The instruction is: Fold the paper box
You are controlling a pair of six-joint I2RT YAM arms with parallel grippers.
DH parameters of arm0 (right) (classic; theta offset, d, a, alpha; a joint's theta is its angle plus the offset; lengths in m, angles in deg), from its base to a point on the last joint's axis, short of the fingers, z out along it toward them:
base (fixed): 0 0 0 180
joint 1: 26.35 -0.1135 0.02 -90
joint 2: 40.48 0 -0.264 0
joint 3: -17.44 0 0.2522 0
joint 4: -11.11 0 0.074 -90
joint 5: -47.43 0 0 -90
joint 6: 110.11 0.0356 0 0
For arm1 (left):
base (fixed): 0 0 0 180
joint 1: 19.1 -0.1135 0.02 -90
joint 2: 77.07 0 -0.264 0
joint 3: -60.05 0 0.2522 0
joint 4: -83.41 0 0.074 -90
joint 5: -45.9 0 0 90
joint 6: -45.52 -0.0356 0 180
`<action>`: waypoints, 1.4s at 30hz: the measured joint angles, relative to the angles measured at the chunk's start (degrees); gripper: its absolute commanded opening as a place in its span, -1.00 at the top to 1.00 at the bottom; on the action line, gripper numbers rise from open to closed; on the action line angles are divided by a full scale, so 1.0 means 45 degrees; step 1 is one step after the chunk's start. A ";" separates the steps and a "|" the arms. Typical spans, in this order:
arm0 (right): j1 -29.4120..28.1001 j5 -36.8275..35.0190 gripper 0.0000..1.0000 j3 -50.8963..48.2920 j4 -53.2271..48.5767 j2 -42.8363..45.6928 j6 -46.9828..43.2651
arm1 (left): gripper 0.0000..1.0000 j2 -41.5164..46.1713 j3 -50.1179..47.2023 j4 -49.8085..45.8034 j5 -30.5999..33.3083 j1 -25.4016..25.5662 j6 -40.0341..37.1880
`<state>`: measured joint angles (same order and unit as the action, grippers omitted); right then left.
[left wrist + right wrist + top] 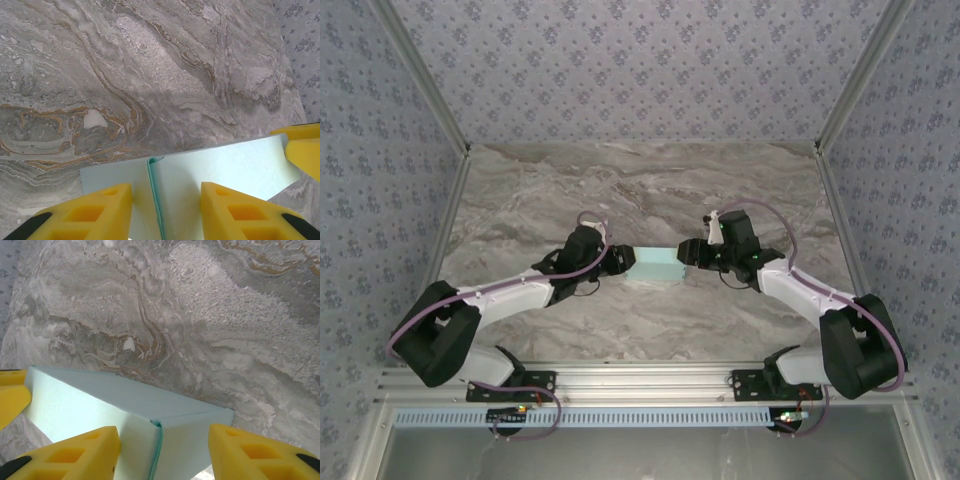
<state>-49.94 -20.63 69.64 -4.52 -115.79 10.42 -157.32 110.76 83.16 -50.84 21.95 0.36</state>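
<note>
- Centrally on the grey marble-patterned desk (640,190) lies the paper box (655,263), a pale mint block with its long side running left to right.
- The left gripper (620,260) meets the box's left end and the right gripper (688,252) meets its right end. The two arms reach in from the near corners and face each other across the box.
- In the left wrist view, the left gripper (162,190) has its yellow fingers (85,212) set moderately apart. The box (225,170) lies beneath and between them, with a raised seam of card in the gap.
- Both of these fingers overlap the card, and I cannot tell whether they press on it or merely hang over it.
- At the right edge of that view, a yellow finger (305,150) of the right gripper sits just beside the box's far end.
- In the right wrist view, the right gripper (164,432) holds its fingers (260,452) spread. A folded corner edge of the box (85,405) stands in the gap and touches neither finger.
- At the left edge of that view, a finger (10,395) of the left gripper shows at the box's other end.
- Patterned walls (640,60) enclose the desk on three sides, and a metal rail (640,385) at the near edge carries both arm bases.
</note>
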 measured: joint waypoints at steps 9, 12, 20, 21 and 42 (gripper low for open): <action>0.0053 0.0549 0.37 -0.0034 0.0355 -0.0049 0.0170 | 0.26 -0.0005 0.0243 -0.0398 -0.0044 -0.0015 -0.0039; 0.0083 0.0583 0.38 -0.0034 0.0369 -0.0034 0.0287 | 0.27 -0.0029 0.0311 -0.0437 -0.0175 -0.0068 0.0015; 0.0223 0.0452 0.42 0.0131 0.0466 -0.0097 0.0359 | 0.28 -0.0942 0.1579 -0.1088 -0.0369 -0.0588 -0.0010; 0.0277 0.0437 0.43 0.0272 0.0476 -0.0214 0.0350 | 0.28 -0.1117 0.1821 -0.1214 -0.0408 -0.0695 -0.0087; 0.0869 -0.0044 0.44 0.2215 0.1355 -0.2399 -0.1078 | 0.16 -0.2851 0.3575 -0.1268 -0.0782 -0.1438 -0.1049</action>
<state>-46.03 -20.83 79.61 1.58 -126.59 5.57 -170.15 126.85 77.46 -54.36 15.48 -4.36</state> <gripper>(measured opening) 0.276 0.412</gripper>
